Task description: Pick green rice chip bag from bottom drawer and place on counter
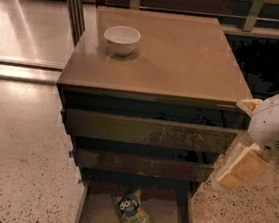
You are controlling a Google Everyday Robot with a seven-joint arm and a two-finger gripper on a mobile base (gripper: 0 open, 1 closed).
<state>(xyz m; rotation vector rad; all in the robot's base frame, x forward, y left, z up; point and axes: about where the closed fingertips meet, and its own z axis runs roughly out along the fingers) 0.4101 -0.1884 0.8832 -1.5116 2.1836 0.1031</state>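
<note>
Bag [132, 211] lies flat on the floor of the bottom drawer [96, 218], about midway between the two side walls and touching neither. It is tilted, its top toward the back left corner, with the dark round patch face up. The drawer stands pulled out; its front edge is cut off from my view. Above it are the two narrower drawers [147, 131], their scuffed fronts set back in steps under the counter [180, 63]. On the counter a white bowl [121, 39] stands upright near the back left corner, well apart from the right edge. My claw [232, 143] hangs off the cabinet's front right corner, just below the counter's edge and level with the narrower drawers. Its two pale fingers [239, 171] are spread wide, one pointing left, one down and to the left, with nothing between them. It is well apart from the bag. Speckled floor [17, 165] lies on both sides of the cabinet.
</note>
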